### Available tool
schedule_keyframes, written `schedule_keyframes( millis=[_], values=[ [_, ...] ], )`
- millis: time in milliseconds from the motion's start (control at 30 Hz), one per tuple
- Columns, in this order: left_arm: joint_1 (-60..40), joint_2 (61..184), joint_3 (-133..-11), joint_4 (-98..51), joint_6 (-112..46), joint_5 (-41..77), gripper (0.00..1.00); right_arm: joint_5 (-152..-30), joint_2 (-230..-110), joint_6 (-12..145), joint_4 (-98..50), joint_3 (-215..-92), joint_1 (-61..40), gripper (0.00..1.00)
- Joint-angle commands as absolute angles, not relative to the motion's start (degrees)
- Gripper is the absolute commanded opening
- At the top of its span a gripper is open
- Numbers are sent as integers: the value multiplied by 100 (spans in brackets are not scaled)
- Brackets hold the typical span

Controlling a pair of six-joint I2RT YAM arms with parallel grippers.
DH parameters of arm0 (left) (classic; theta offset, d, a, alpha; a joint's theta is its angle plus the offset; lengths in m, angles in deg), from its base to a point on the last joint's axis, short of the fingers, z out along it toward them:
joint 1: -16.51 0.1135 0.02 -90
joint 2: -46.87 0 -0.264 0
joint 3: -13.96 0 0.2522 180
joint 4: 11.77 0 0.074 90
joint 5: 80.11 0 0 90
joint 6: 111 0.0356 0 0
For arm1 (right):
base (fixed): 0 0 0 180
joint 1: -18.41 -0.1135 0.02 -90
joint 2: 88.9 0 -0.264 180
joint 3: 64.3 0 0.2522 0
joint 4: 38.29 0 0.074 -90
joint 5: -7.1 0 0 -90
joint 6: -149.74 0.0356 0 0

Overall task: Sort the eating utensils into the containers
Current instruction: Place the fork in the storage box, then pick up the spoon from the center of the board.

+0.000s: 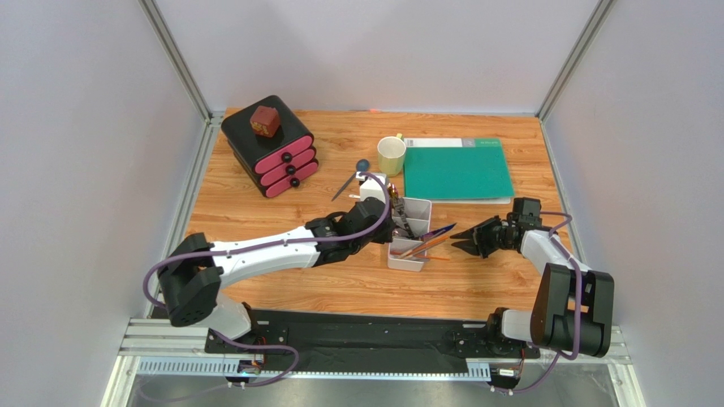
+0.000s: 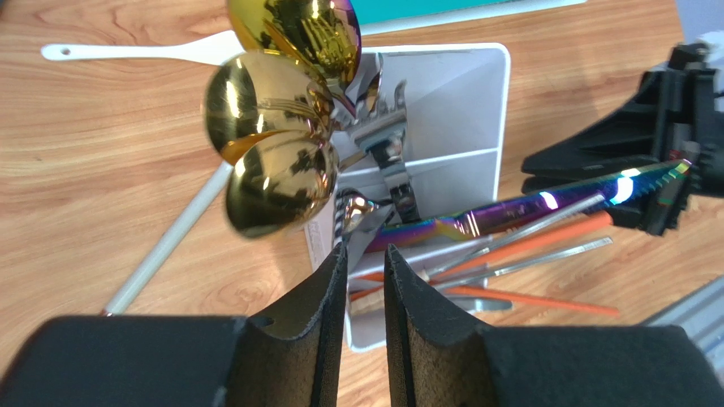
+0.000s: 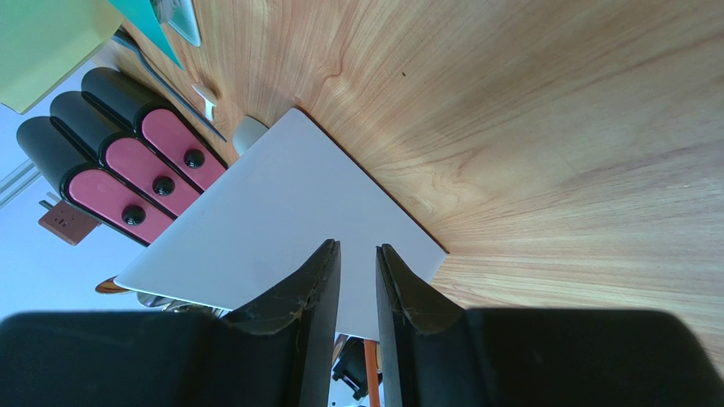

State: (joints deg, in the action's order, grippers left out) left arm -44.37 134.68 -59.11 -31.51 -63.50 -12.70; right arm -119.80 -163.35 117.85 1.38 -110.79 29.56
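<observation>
though parked mid-table, white divided tray (image 2: pixel 497 102) crammed: gold spoons (image 2: pixel 272 178) bowl-up, silver forks (image 2: pixel 387 127), rainbow knife (image 2: pixel 527 208) and orange sticks (image 2: pixel 552 242) overhanging rim. left gripper (image 2: pixel 365 254) above tray's left side, slightly parted, gripping nothing. right gripper (image 3: pixel 355 248) by knife tip, narrow gap, grip unclear. handles hidden in compartments.

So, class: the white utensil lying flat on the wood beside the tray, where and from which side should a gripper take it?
Grip the bare handle of the white utensil from straight above, closing across its narrow width. It lies flat on the table, leaving no room underneath, and its far end is hidden behind the gold spoons.
</observation>
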Motion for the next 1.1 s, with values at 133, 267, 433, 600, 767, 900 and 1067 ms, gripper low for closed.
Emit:
schedule_keyframes(
  millis=[133,267,433,600,767,900,1067],
  values=[
    [-4493,11834,-5719,-3431,-5731,-2076,30,-11955,-16176,11933,-45,-11014,2939,27],
    [-4484,11595,-6175,-4098,-5196,-2963,42,-11929,-16132,11977,-36,-11014,2939,27],
    [-3712,12086,-7010,-5223,-4614,-2783,49,-11858,-15974,12188,-10,-11006,2948,27],
    [-2727,13209,-7809,-6199,-4343,-1728,51,-11823,-15859,12294,43,-11006,2983,27],
    [-2086,14520,-8794,-6428,-3412,-735,57,-11770,-15850,12390,78,-11014,3071,27],
    [-1760,15609,-9909,-6727,-3270,-32,58,-11718,-16079,12609,61,-11233,3203,27],
    [-1637,16375,-10746,-7017,-2953,93,60,-11700,-16395,12663,26,-11735,3203,27]
  ],
)
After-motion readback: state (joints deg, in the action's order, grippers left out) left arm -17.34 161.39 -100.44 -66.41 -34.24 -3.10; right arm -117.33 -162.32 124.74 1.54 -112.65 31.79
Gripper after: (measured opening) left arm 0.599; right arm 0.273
